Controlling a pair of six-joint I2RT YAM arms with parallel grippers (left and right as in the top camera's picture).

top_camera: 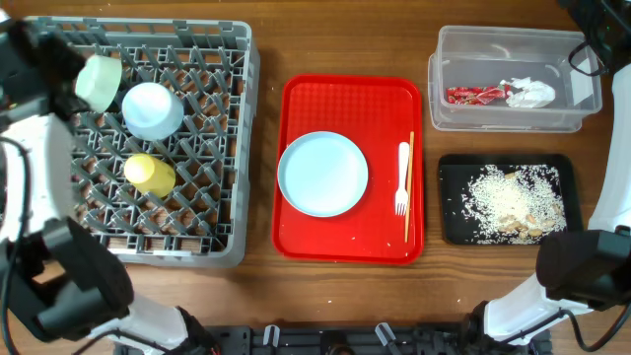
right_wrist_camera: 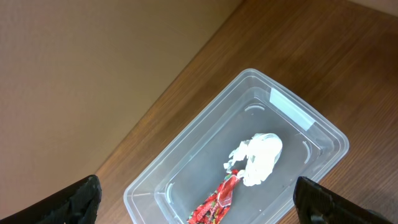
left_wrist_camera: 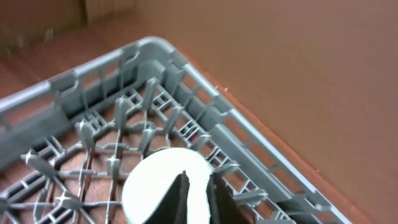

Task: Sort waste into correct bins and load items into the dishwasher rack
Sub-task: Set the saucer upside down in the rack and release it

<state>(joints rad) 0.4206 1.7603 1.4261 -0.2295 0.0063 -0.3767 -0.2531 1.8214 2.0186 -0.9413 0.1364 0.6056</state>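
Pale green bowl point(top_camera: 99, 83), let go by the left gripper point(left_wrist_camera: 198, 186), in the dishwasher rack's point(top_camera: 202, 212) far left corner; right gripper point(right_wrist_camera: 199, 199) spread apart above the clear tub point(right_wrist_camera: 186, 162).

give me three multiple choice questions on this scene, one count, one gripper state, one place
1. How many things lie in the clear tub?
A one
B two
C four

2. What state is the right gripper in?
A open, holding nothing
B shut, holding nothing
C shut on the clear tub's rim

3. Where is the fork?
A in the clear tub
B on the red tray, beside the plate
C in the right gripper

Answers:
1 B: only the red wrapper and the white tissue are inside.
2 A: the right wrist view shows its fingers spread wide above the tub, gripping nothing.
3 B: the fork lies on the tray between the plate and the chopsticks.
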